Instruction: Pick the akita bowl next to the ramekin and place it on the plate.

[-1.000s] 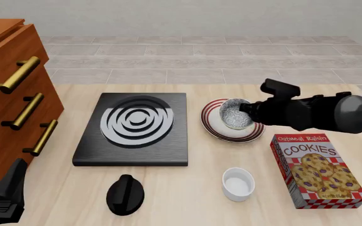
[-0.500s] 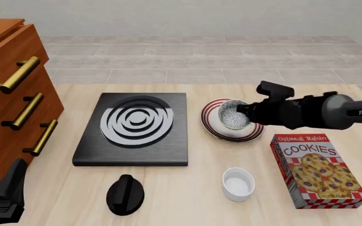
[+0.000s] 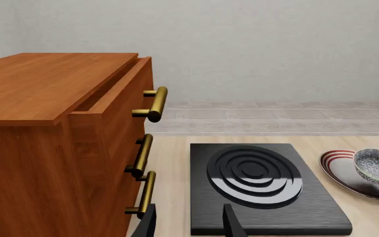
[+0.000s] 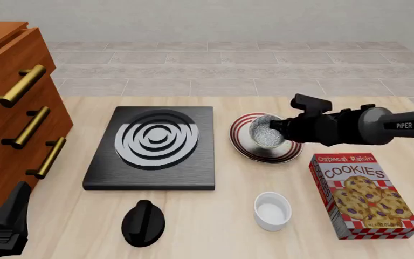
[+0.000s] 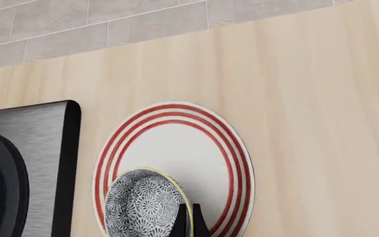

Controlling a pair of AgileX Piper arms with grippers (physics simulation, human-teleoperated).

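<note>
The akita bowl, light with a dark speckled pattern, is tilted low over the plate, a white plate with red rings. My right gripper is shut on the bowl's rim. In the right wrist view the fingertips pinch the rim of the bowl above the plate. I cannot tell whether the bowl touches the plate. The white ramekin stands alone nearer the front edge. My left gripper is open and empty at the near left, far from the bowl.
A black square stove plate with white rings lies left of the plate, with a black knob in front of it. A wooden dresser with brass handles fills the left side. A cookie box lies right of the ramekin.
My right arm has come lower and a little to the left, bringing the bowl closer down to the plate. The left arm has not moved.
</note>
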